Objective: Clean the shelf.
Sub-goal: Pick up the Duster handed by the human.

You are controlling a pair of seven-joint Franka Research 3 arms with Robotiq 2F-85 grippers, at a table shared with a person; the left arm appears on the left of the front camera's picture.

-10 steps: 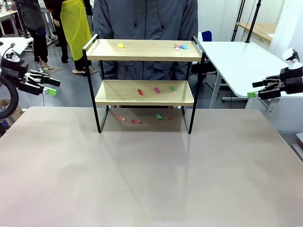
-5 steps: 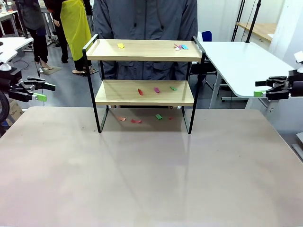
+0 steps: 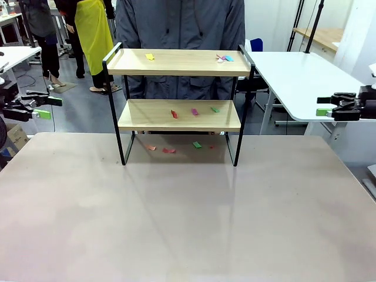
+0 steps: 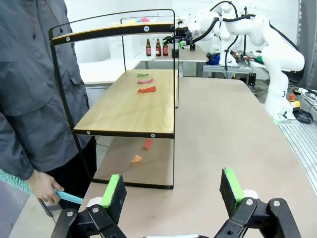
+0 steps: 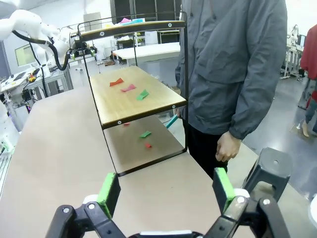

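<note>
shelf (image 3: 176, 63): light wood-grain boards, black frame. yellow scrap (image 3: 150, 56) at 10 o'clock on top board. lower board: red scrap (image 3: 174, 114), pink scrap (image 3: 194, 111), green scrap (image 3: 215, 109). table (image 3: 176, 223): beige.

We see bright, even overhead light, a pale sheen on the table (image 3: 176, 223) before the shelf (image 3: 153, 116), faint shadow beneath its lower board, a sharp front view, wrist views bowed toward their edges, far background slightly soft.
</note>
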